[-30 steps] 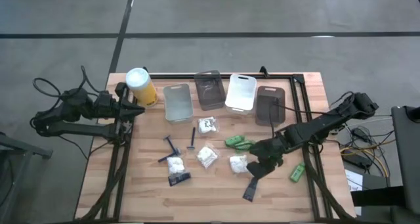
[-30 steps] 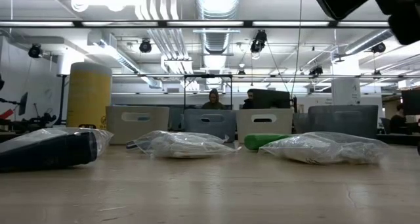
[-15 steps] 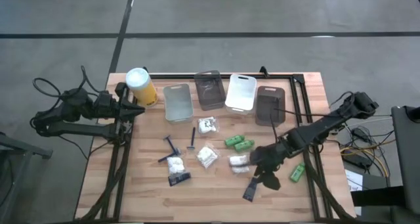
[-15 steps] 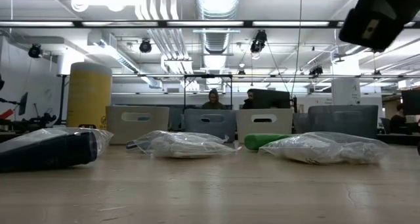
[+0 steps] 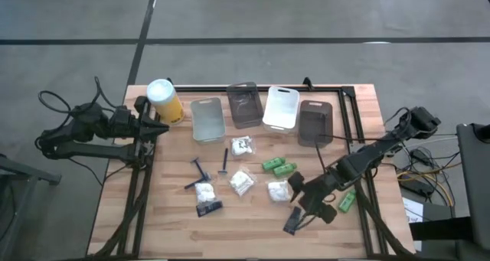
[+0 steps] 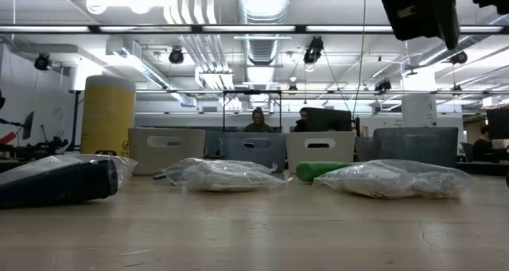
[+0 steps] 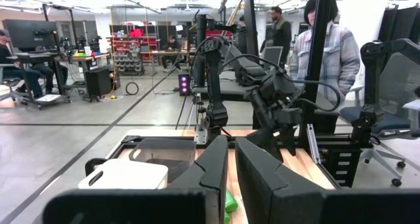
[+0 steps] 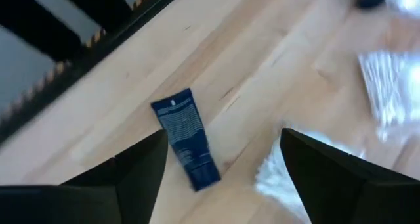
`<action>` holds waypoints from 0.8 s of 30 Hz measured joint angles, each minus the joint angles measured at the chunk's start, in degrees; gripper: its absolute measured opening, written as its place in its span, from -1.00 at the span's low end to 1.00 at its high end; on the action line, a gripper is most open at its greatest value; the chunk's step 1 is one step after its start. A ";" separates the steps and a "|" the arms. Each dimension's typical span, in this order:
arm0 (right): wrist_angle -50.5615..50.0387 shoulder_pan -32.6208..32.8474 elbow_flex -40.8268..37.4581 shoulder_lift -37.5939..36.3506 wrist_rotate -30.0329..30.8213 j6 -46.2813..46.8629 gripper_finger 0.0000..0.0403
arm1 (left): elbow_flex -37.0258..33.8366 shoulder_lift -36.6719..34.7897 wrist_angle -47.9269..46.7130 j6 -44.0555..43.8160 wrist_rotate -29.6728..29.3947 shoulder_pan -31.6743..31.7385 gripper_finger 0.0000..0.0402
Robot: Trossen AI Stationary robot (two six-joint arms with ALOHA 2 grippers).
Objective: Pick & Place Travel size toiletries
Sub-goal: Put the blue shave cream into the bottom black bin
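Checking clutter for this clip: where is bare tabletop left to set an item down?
Bare wood lies along the near edge left of the bagged razor, and beside the yellow canister down the left side. It is crowded mid-table, from the bins to the open right gripper over the dark tube.

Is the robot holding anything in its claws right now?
No. The right gripper is open above a dark blue tube; the left gripper is shut, empty.

Right gripper spread open since 1 s ago, shifted over dark sachet.
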 joint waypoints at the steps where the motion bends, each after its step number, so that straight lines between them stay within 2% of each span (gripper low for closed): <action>1: 0.60 0.02 -0.22 0.46 0.00 -2.60 0.48 | 0.00 -0.01 0.00 0.00 0.00 0.00 -0.83; 5: 2.13 0.02 -0.29 3.11 -0.07 -10.42 0.49 | -0.02 -0.01 0.00 0.01 0.00 0.02 -0.83; 10: 3.72 0.02 -0.25 7.98 -0.09 -15.54 0.41 | -0.02 0.00 0.00 0.00 0.00 0.00 -0.83; 19: 13.82 3.27 -1.59 15.64 -0.10 -15.53 0.25 | 0.00 0.00 0.00 0.00 0.00 0.00 -0.83; 24: 14.07 4.48 -3.73 16.35 -0.16 -12.92 0.19 | -0.01 -0.01 0.00 0.00 0.00 0.00 -0.83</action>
